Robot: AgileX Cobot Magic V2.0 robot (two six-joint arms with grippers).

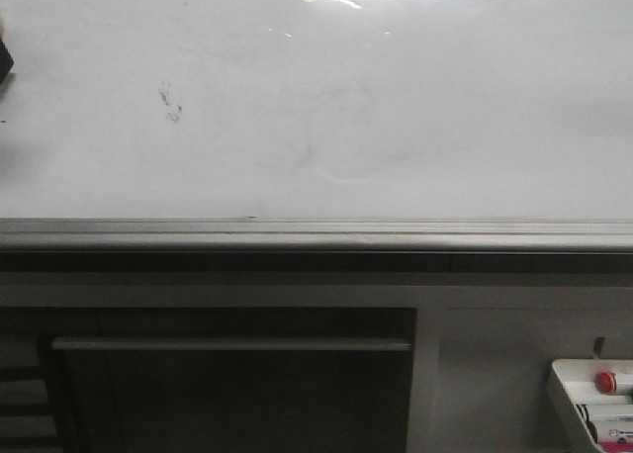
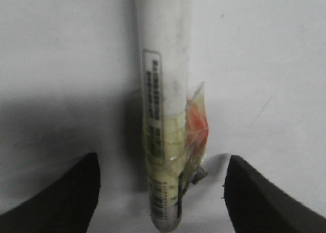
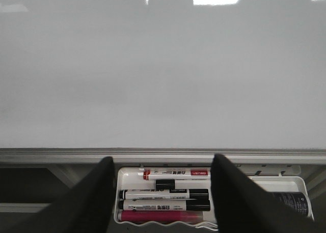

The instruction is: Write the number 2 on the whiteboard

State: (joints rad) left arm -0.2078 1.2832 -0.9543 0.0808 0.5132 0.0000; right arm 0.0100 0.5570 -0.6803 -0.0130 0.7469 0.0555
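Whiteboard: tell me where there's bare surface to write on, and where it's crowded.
The whiteboard is bare across its middle and right, from the ceiling-light glare down to the rail. Left of centre sits a small dark smudge. The tray under the rail is crowded with markers.

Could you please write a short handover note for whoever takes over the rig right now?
Left gripper: a white marker, taped near its lower end, stands between the fingers; they look spread, and contact cannot be judged.
Right gripper: open, empty, hanging above the white tray of markers below the board's rail.
Whiteboard: only faint erased traces and a small dark smudge; no number 2 written.
Done: a marker is at the left gripper. Left: confirm the grip, bring the tip to the board and write the 2.
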